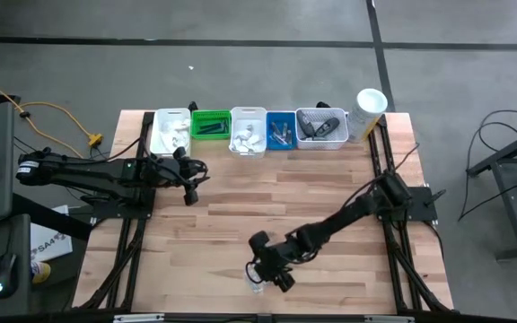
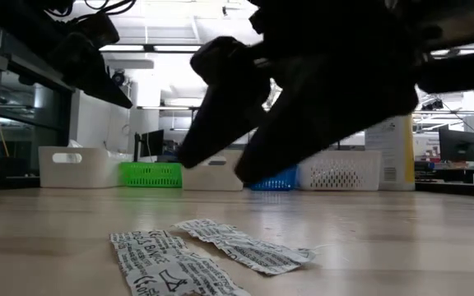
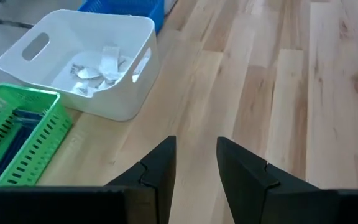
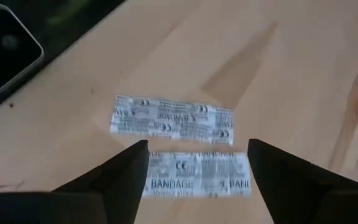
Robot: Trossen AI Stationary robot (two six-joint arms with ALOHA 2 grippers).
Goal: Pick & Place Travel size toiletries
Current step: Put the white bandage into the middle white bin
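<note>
Bandage sachets (image 4: 173, 121), two flat white printed strips, lie side by side on the wooden table (image 1: 330, 188) near its front edge, about mid-width. Second sachet (image 4: 197, 174) sits just beside the first, nearer the right gripper. Neither is held.

Right gripper (image 4: 197, 171) hovers directly over the pair, jaws spread wide, fingers (image 4: 120, 177) straddling the nearer sachet, nothing between them. Whether the fingertips touch the table cannot be told. In the low view both sachets (image 2: 212, 251) lie flat on the wood under the dark gripper body.

Left gripper (image 3: 194, 165) hangs over the far left part of the table, near the bins, jaws set narrow with a small gap, empty.

Row of bins along the far edge, left to right: white bin (image 1: 170, 132), green bin (image 1: 210, 124), white bin (image 1: 248, 133) with white sachets inside, blue bin (image 1: 281, 131), white perforated bin (image 1: 321, 127) with dark grey items. Tall white canister (image 1: 367, 112) stands at the far right end of the row.
</note>
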